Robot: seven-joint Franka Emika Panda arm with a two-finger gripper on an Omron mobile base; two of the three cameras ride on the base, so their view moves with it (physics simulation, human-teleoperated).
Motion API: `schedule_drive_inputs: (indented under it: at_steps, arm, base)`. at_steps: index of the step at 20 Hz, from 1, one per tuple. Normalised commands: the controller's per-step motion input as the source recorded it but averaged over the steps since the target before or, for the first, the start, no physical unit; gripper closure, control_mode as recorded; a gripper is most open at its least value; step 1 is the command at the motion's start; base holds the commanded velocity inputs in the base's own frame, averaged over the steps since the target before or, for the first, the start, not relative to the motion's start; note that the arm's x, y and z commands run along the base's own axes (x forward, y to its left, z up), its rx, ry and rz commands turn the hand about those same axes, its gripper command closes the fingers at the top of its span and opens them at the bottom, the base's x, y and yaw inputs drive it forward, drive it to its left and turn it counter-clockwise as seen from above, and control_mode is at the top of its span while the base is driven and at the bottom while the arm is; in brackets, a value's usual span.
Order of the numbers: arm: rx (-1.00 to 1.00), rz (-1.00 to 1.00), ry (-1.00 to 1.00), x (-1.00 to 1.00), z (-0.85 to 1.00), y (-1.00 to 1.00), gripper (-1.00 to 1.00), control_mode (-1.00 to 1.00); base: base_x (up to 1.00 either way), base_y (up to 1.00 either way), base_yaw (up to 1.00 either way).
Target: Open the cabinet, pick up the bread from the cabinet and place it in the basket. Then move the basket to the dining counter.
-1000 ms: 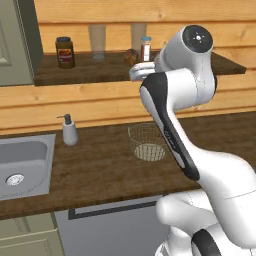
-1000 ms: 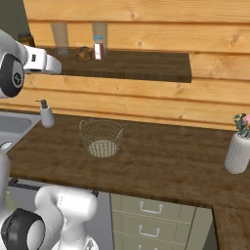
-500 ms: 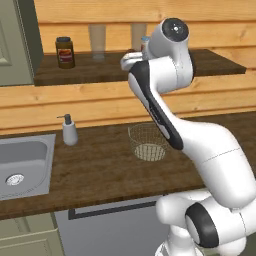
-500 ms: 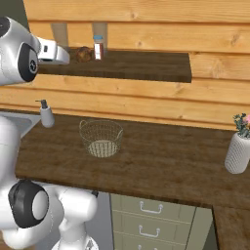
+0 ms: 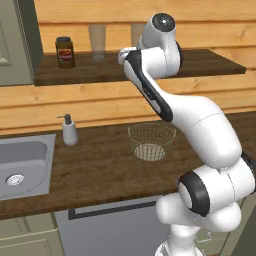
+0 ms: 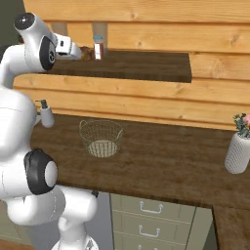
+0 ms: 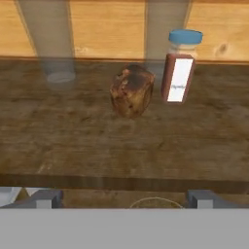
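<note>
Hand view: the fingers [image 7: 124, 198] are standing fully spread and empty, facing the bread [image 7: 132, 91] on the shelf [image 7: 97, 141], apparently lining up a grasp. Below, the basket [image 5: 151, 141] is waiting mid-surface [image 5: 100, 165], near the back edge.

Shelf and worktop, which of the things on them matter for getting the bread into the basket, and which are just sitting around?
For the job:
bread, on the shelf
basket, on the worktop
hand, open, facing the bread

Just lying about:
blue-lidded jar, beside the bread
brown jar
two glasses
soap dispenser
sink
flower vase
</note>
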Motion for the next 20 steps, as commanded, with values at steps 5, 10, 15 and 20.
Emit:
schedule_drive_inputs:
  at_steps: [5,10,15,20]
  arm:
    - [0.0,0.0,0.06,0.64,0.0,0.0,-1.0,-1.0]
    - [0.0,0.0,0.0,0.46,0.0,-0.04,-1.0,-1.0]
    - [0.0,0.0,0.0,0.34,-0.1,-0.09,-1.0,-1.0]
    - [0.0,0.0,0.08,0.33,-0.26,0.0,-1.0,-1.0]
  base:
    - [0.0,0.0,0.0]
    - [0.0,0.0,0.0]
    - [0.0,0.0,0.0]
    - [0.0,0.0,0.0]
